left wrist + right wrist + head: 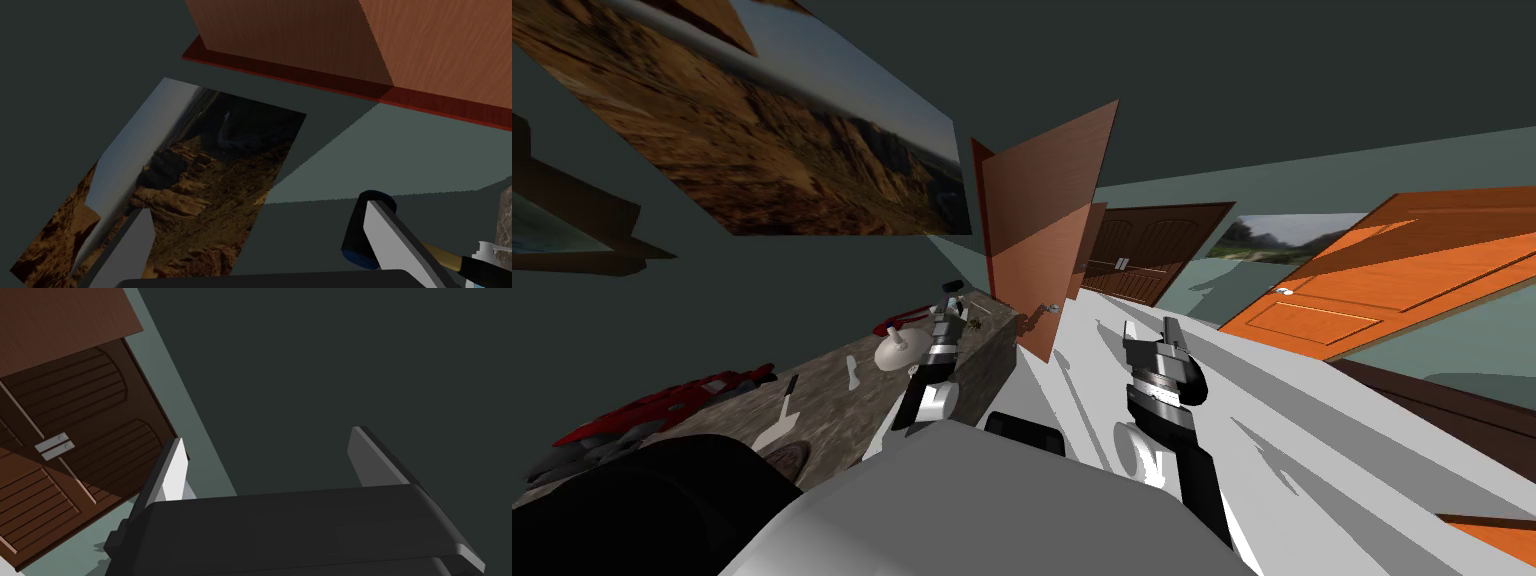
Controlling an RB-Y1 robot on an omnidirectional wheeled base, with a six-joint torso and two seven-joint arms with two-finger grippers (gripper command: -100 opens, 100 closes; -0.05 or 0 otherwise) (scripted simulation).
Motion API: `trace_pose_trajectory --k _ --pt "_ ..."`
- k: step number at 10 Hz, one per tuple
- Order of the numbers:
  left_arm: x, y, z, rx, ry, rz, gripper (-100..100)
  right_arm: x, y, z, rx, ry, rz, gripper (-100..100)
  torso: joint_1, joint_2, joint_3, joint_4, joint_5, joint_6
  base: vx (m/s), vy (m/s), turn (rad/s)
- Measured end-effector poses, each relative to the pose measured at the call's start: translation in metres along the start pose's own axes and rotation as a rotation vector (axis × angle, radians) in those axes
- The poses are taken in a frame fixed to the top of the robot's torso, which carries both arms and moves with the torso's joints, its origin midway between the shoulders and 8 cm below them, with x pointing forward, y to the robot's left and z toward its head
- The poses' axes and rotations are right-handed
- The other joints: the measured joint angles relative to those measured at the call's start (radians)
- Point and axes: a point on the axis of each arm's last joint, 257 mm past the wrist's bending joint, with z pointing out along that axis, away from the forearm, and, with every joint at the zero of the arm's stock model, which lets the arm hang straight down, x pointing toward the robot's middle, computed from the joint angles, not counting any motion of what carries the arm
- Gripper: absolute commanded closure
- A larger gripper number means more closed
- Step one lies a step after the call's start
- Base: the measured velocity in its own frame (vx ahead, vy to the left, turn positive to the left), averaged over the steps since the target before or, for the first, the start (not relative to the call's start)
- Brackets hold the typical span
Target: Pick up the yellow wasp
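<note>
Because the wasp lies on the stone-topped counter near my left gripper, I hold its fingers wide to take it

Our left gripper: 2 thin, light grey blade fingers w/ darker grey edges, rising from a dark box. Our right gripper: same 2 blades, 1 bright & 1 shaded, on a rounded black body w/ a seam behind them. Further back from the fingers, our left forearm & right forearm are banded silver & black, then white shells w/ black joints.
</note>
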Motion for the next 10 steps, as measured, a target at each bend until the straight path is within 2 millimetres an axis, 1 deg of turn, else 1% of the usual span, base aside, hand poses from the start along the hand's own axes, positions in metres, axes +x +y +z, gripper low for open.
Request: trace_pose_trajectory --k 2,4,6,8,10 --pt "0.006 0.008 0.007 -0.012 0.038 0.005 -100 0.000 0.000 0.000 0.000 0.000 0.000 0 0.000 -0.001 0.000 0.000 0.000 0.000 0.006 -0.012 0.037" --pt "0.011 0.018 0.020 -0.031 0.072 0.008 -100 0.000 0.000 0.000 0.000 0.000 0.000 0 -0.001 -0.001 -0.001 0.000 0.000 0.000 0.007 -0.013 0.045" --pt "0.016 0.033 0.032 -0.057 0.105 0.010 -100 0.000 0.000 0.000 0.000 0.000 0.000 0 0.000 -0.001 -0.001 0.000 0.000 0.000 0.007 -0.012 0.042" --pt "0.017 0.054 0.048 -0.101 0.129 0.016 -100 0.000 0.000 0.000 0.000 0.000 0.000 0 -0.001 -0.001 -0.001 0.000 0.000 0.000 0.007 -0.015 0.035" --pt "0.020 0.063 0.060 -0.117 0.146 0.016 -100 0.000 0.000 0.000 0.000 0.000 0.000 0 0.000 -0.001 -0.001 0.000 0.000 0.000 0.003 -0.007 0.024"
